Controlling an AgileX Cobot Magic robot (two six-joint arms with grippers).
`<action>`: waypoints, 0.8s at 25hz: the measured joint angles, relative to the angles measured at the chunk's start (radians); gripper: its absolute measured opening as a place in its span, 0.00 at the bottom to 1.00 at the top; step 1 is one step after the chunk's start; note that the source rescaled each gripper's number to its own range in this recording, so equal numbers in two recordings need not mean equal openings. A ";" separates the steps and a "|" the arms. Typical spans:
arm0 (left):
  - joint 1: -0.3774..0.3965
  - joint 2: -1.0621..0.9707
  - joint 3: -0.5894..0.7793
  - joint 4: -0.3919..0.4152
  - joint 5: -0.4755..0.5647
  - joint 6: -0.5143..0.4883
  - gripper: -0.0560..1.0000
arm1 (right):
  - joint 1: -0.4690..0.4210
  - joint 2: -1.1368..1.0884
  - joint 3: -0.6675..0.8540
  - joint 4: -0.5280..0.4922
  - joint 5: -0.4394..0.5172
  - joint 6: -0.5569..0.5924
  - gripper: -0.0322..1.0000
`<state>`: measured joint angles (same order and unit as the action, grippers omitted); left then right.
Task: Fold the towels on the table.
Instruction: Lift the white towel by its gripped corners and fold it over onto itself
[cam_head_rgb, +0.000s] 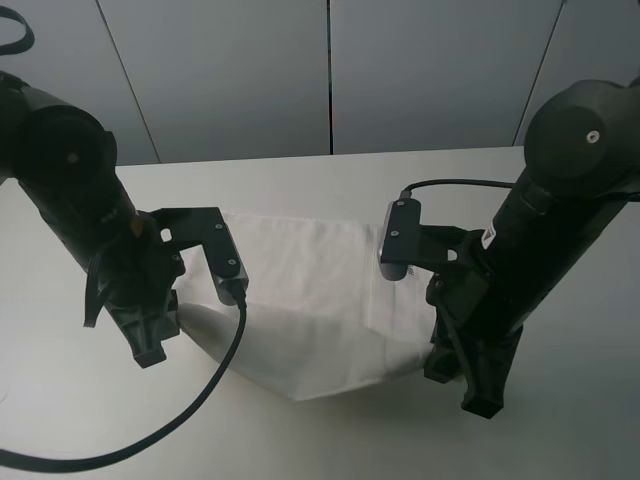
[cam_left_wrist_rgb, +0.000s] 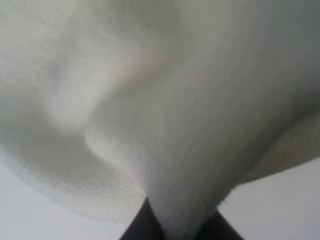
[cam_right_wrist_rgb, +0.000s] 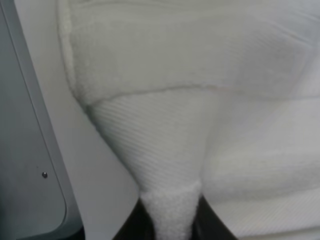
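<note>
The white terry towel lies across the middle of the white table. Its far edge rests flat, and its near side is held up at two corners and sags between them. My left gripper is shut on the towel's left corner. In the left wrist view, cloth fills the frame and runs down between the dark fingers. My right gripper is shut on the right corner. The right wrist view shows the towel's ribbed border band pinched between the fingers. The label is not in view.
Grey wall panels stand behind the table's far edge. A black cable from the left arm loops over the table's front left. A grey panel with a screw shows beside the towel in the right wrist view.
</note>
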<state>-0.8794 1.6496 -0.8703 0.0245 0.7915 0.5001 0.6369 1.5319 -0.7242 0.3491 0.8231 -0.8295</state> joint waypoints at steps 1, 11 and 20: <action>0.000 -0.013 0.000 0.000 -0.002 -0.019 0.05 | 0.000 -0.008 0.000 0.002 0.002 0.032 0.04; 0.034 -0.040 0.000 -0.002 -0.074 -0.266 0.06 | 0.000 -0.016 -0.050 0.002 0.001 0.323 0.04; 0.112 -0.052 0.000 -0.015 -0.120 -0.449 0.06 | 0.000 -0.016 -0.050 -0.145 -0.102 0.685 0.04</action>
<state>-0.7671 1.5981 -0.8703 0.0092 0.6719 0.0510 0.6369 1.5155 -0.7744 0.2041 0.7207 -0.1442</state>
